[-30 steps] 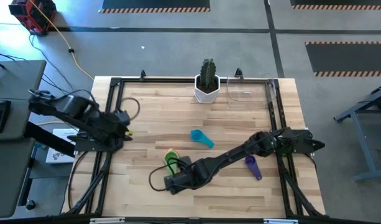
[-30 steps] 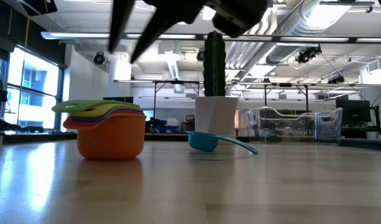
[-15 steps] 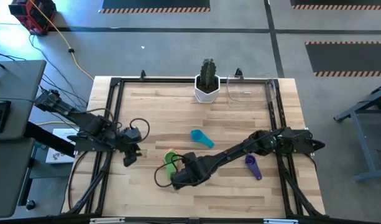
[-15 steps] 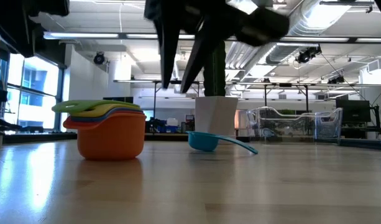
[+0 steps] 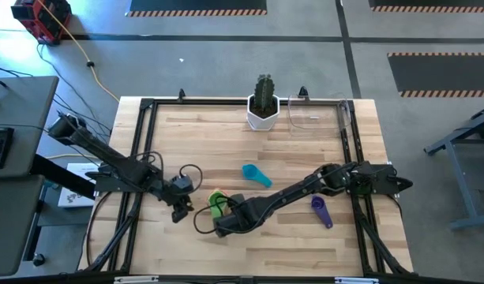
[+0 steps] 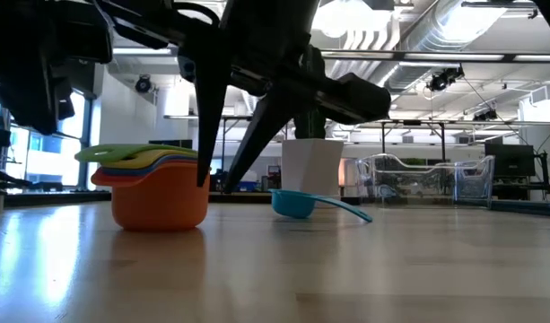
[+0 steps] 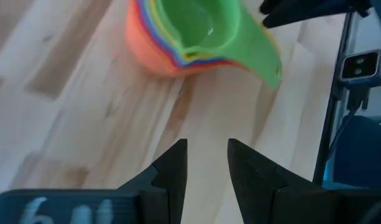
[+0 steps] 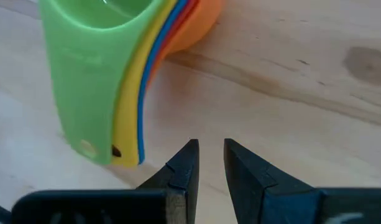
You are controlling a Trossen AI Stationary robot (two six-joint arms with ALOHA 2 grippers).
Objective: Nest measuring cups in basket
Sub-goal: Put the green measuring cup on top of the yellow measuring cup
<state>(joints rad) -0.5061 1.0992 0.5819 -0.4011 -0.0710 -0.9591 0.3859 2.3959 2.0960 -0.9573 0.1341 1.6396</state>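
Observation:
A nested stack of measuring cups [image 5: 216, 200], orange at the bottom and green on top, stands on its base on the wooden table [image 5: 305, 244]. A teal cup [image 5: 256, 175] and a purple cup [image 5: 321, 211] lie apart on the table. The clear basket [image 5: 317, 115] stands at the far edge. My right gripper [image 8: 211, 152] hangs open, pointing down, just off the free ends of the stack's handles [image 8: 97, 146], with nothing between its fingers. My left gripper [image 7: 207, 155] is open to the left of the stack [image 7: 184, 34], clear of it.
A white pot with a cactus [image 5: 263, 107] stands next to the basket at the far edge. Black frame rails [image 5: 147, 142] run along the table's sides. Bare wood lies along the near edge and at the far left.
My left gripper has come down and toward the table's right, closing on the stack of cups. My right gripper has sunk a little toward the table beside the stack's handles. The cups have kept still.

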